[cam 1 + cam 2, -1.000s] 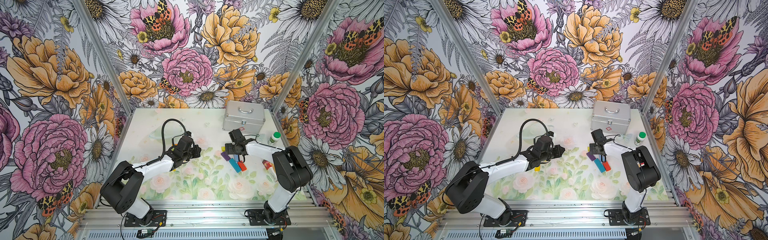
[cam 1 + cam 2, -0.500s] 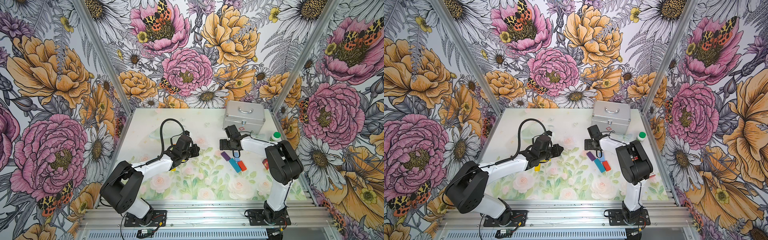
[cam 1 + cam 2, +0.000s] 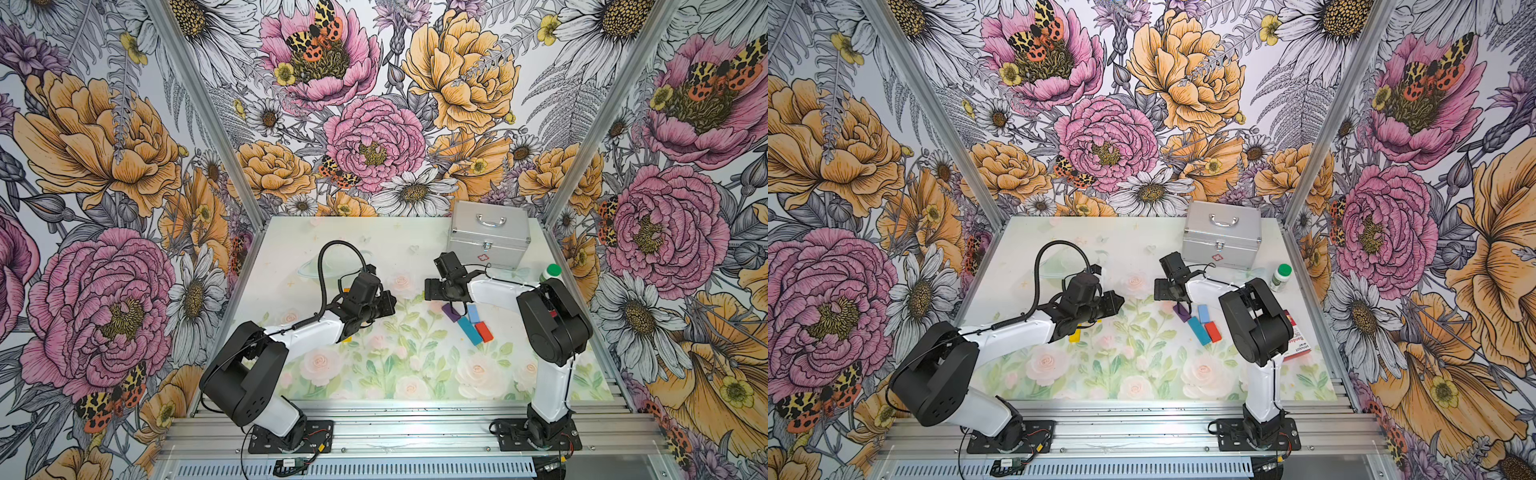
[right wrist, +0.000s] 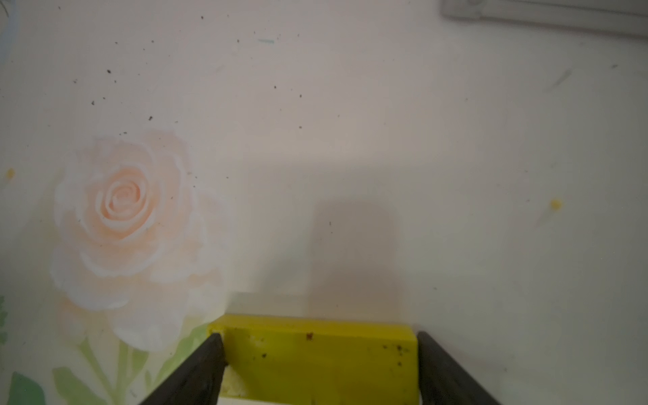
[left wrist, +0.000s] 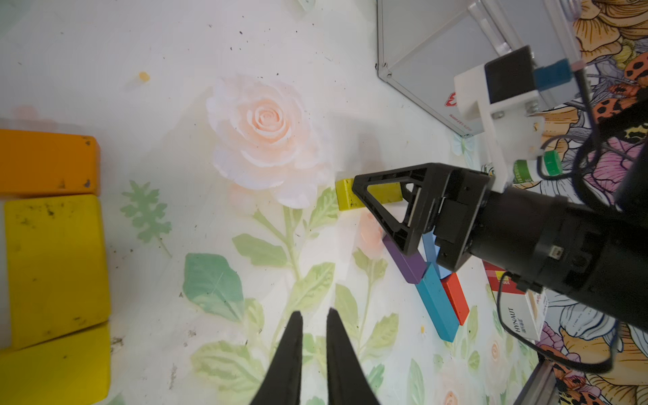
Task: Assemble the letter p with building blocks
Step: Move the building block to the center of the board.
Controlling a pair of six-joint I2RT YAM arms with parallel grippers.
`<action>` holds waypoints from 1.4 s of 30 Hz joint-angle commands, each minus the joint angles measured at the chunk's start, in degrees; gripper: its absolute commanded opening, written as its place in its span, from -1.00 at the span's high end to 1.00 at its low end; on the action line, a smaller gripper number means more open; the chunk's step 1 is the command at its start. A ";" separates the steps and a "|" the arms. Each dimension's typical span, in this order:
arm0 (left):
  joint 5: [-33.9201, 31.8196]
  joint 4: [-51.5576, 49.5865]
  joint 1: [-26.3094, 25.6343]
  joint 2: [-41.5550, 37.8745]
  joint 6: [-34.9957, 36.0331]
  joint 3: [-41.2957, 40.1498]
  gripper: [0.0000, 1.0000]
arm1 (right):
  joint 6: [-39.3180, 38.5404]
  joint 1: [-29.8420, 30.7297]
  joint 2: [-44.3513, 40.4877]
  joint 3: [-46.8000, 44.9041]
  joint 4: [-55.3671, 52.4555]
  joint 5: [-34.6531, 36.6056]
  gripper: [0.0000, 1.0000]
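Observation:
My right gripper (image 4: pixel 319 342) has a finger against each end of a yellow block (image 4: pixel 315 361) that stands on its long edge on the mat, also seen from the left wrist (image 5: pixel 345 194). In both top views the gripper (image 3: pixel 434 290) covers this block. Just in front of it lie purple (image 3: pixel 451 312), light blue (image 3: pixel 473 313), blue (image 3: pixel 469 330) and red (image 3: pixel 484 331) blocks, close together. My left gripper (image 5: pixel 313 315) is slightly open and empty over the mat's middle (image 3: pixel 1115 301). Beside it lie an orange block (image 5: pixel 47 161) and two yellow blocks (image 5: pixel 56 270).
A silver case (image 3: pixel 490 237) stands at the back right, close behind the right gripper. A green-capped white bottle (image 3: pixel 1281 276) and a red-and-white carton (image 3: pixel 1298 340) sit along the right edge, beside the right arm. The metal frame rails (image 3: pixel 395 428) run along the front.
The right gripper has moved left and back from over the block cluster to the yellow block, and its jaws have narrowed slightly. The left arm has barely moved.

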 commanded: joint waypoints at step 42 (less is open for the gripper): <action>6.25 8.08 -4.72 6.34 -6.33 3.39 0.48 | -11.05 -0.86 -18.57 -13.04 -3.01 0.34 -0.62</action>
